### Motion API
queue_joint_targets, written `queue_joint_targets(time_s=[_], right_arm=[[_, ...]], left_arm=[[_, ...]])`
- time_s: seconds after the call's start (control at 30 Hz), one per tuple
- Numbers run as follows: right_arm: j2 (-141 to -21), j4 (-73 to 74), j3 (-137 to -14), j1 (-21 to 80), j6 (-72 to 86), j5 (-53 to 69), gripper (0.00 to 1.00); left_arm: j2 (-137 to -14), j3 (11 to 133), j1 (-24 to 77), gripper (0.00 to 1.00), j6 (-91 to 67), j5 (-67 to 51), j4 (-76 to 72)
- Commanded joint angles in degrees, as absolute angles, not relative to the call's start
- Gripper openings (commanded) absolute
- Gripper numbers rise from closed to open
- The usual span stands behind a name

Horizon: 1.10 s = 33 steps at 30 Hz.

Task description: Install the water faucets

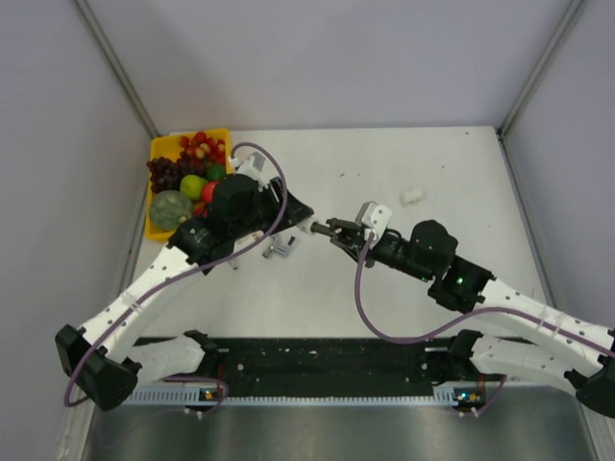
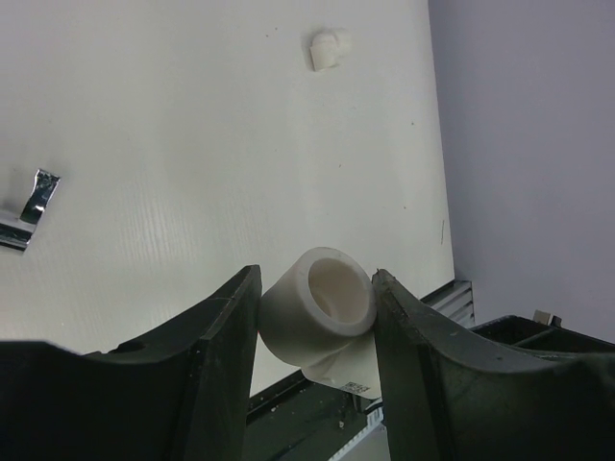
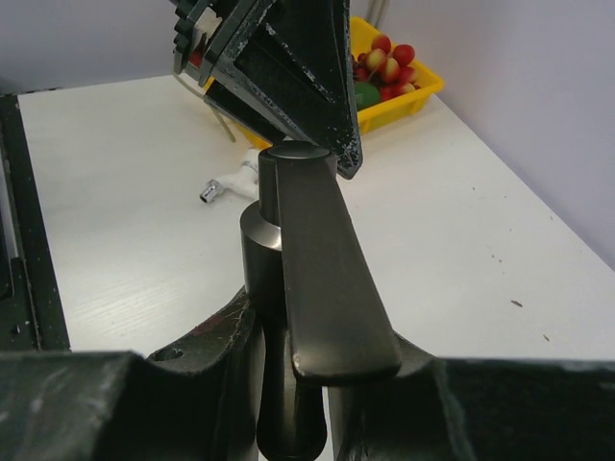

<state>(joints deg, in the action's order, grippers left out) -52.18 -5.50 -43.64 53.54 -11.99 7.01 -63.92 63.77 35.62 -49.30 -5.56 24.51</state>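
My left gripper [image 2: 317, 288] is shut on a white plastic fitting [image 2: 322, 317], whose open socket faces the wrist camera. My right gripper [image 3: 317, 331] is shut on the dark grey faucet [image 3: 303, 259], lever handle on top. The faucet's far end sits just short of the left gripper's fingers [image 3: 288, 86]. From above, the left gripper [image 1: 300, 213] and right gripper [image 1: 325, 229] nearly meet at mid-table. A silvery faucet [image 1: 279, 247] lies just below them, also at the left wrist view's edge [image 2: 29, 206]. A white-bodied faucet [image 3: 231, 182] lies on the table beneath the left gripper.
A second white fitting [image 1: 413, 196] lies loose at the back right [image 2: 327, 50]. The yellow tray [image 1: 159, 144] of toy fruit stands at the back left, behind the left arm. A black rail [image 1: 317, 360] runs along the near edge between the arm bases.
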Motion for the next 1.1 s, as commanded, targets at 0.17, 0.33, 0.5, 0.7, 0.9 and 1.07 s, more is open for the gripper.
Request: queue_joint_targets(time_s=[0.17,0.33,0.5,0.7,0.9,1.07], right_arm=[[-52.7,-11.2,-46.3,54.3,-12.1,7.7,0.00],[-53.0,-11.3,-46.4,54.3,-11.9,8.2,0.00],[-52.8,-11.9,-45.8,54.4,-11.1,9.1,0.00],[-52.8,-10.1,-45.1,54.3,-12.5,8.8,0.00],[-53.4,-6.5,-45.1,54.3,-15.9,8.1,0.00],[-53.6,-4.1,-45.1,54.4,-18.5,7.4,0.00]], left_arm=[[-65.4,66.9,37.7,0.00,-48.6,-4.1,22.2],[-65.5,67.1,37.9,0.00,-48.8,-4.0,21.9],[-65.0,66.3,37.9,0.00,-49.6,-4.0,20.6],[-62.8,62.1,37.6,0.00,-52.3,-5.4,14.8],[-61.9,62.3,37.0,0.00,-53.6,-7.6,14.4],[-61.6,62.6,36.0,0.00,-54.7,-10.4,14.0]])
